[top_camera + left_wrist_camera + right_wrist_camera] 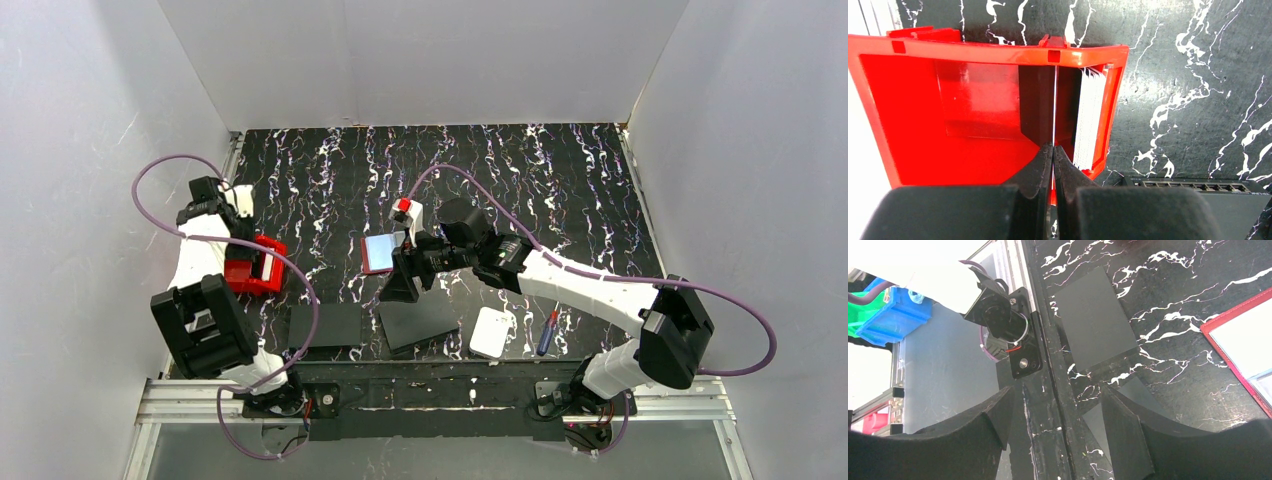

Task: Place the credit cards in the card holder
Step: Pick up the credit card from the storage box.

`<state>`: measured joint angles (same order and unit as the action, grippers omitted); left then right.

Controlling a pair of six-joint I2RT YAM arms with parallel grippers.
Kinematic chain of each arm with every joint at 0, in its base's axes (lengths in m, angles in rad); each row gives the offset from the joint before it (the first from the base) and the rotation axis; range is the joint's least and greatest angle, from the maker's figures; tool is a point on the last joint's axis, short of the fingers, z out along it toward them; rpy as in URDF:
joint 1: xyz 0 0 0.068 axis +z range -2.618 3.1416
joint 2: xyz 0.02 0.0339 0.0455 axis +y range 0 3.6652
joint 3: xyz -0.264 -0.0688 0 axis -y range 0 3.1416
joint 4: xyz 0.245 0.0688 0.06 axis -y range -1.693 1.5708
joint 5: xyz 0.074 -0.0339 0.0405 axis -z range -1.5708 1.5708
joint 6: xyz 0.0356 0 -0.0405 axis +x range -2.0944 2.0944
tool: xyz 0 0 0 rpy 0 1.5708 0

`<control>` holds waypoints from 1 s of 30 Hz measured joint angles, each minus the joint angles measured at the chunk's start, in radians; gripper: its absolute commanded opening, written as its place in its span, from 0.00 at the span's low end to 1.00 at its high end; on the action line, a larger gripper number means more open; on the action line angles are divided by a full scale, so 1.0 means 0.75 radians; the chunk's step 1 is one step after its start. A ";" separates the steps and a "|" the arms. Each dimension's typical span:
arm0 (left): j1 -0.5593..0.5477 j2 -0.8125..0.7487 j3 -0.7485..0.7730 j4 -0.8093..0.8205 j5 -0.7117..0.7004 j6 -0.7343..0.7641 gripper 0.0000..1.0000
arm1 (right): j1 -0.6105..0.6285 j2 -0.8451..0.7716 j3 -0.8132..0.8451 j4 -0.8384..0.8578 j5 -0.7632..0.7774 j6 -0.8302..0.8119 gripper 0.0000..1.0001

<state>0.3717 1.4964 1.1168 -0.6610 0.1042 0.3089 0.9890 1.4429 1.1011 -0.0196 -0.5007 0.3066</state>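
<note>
Presently the left gripper (pixel 1053 150) sits inside the bright red open-topped plastic bin (pixel 973 50), its jaws pinched fully together on a thin pale credit card (pixel 1054 100) seen edge-on. A stack of more white cards (pixel 1089 120) stands upright against one side wall of the bin, just beside the held card. Well apart, near the middle of the black marbled table (pixel 560 180), the small dark red card holder (pixel 370 258) lies flat with a pale rectangle on its upper face. The right gripper (pixel 1055 395) hangs near it, jaws spread wide and gripping nothing.
</note>
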 measured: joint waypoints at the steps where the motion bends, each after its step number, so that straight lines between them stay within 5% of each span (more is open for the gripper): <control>1: 0.000 -0.006 0.000 0.001 -0.011 -0.009 0.00 | 0.000 0.000 0.000 0.000 0.000 0.000 0.72; 10: -0.024 -0.227 0.100 -0.063 -0.239 -0.266 0.00 | 0.000 0.040 0.000 -0.003 0.018 0.002 0.73; 15: -0.177 -0.397 0.259 -0.086 -0.287 -0.452 0.00 | -0.011 0.086 0.011 -0.073 0.073 -0.011 0.75; 22: -0.369 -0.635 0.115 0.115 0.141 -0.767 0.00 | -0.210 0.152 0.015 -0.035 -0.044 0.089 0.85; 30: -0.601 -0.740 -0.429 0.648 0.623 -1.252 0.00 | -0.535 0.230 -0.141 0.688 -0.324 0.666 0.94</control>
<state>-0.0789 0.9411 0.7951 -0.1748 0.5716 -0.6300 0.5874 1.6152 0.9954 0.4967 -0.7435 0.8058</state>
